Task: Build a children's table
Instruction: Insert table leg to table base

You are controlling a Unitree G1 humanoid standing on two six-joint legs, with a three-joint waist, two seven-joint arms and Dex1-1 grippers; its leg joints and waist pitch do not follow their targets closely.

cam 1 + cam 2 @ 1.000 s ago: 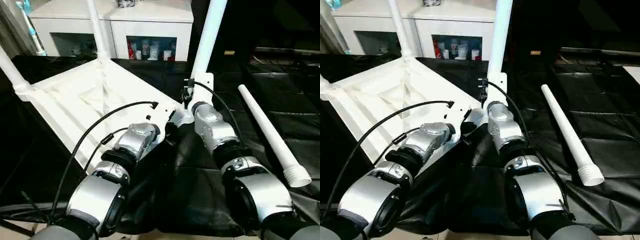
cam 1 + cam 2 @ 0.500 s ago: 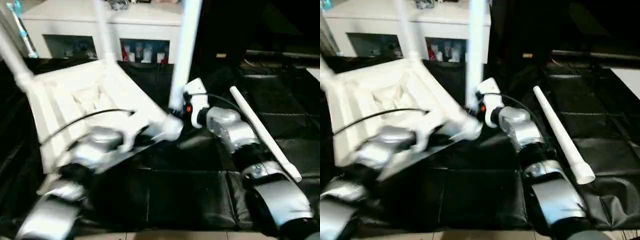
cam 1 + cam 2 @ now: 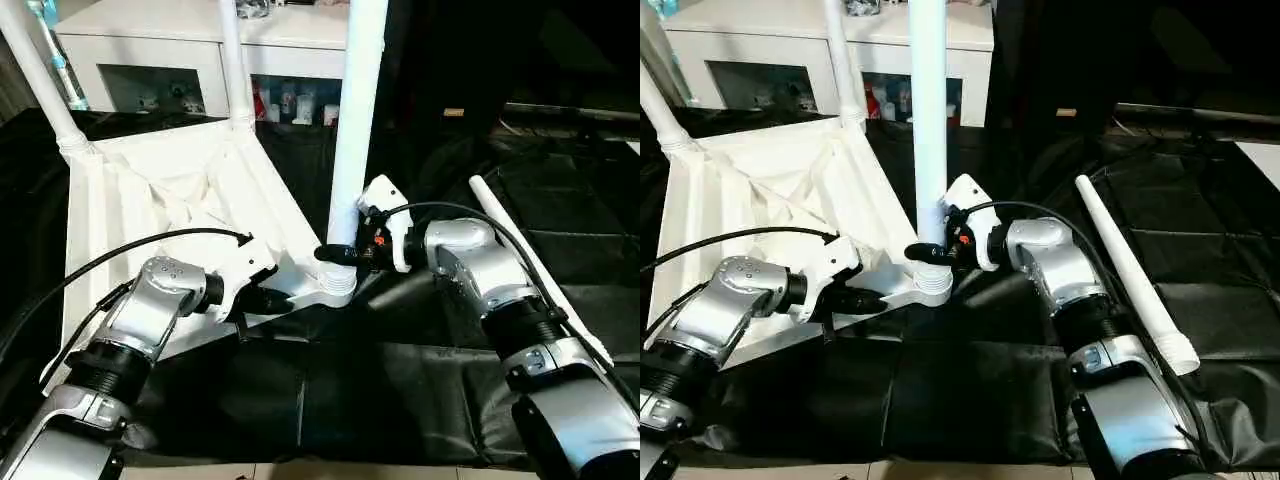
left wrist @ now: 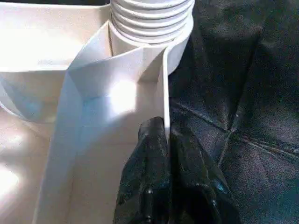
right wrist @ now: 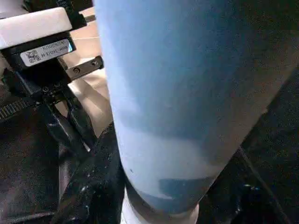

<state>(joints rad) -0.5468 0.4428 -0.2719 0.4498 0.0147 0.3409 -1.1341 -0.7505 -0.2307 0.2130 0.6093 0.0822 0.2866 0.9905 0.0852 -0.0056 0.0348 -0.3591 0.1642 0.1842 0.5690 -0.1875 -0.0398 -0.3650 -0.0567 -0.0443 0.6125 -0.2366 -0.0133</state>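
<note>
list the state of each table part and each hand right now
table top: upside down, tilted
near corner leg: upright in its socket
two far legs: fitted, upright
fourth leg: loose, lying on the black cover
left hand: shut on the top's rim
right hand: closed around the near corner leg

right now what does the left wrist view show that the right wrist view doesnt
Left wrist view: the left gripper shut on the table top's thin rim, and the threaded leg end sitting in the corner socket. Right wrist view: the right gripper around the smooth shaft of that upright leg, with the left gripper's body behind. Both share the black table cover.
</note>
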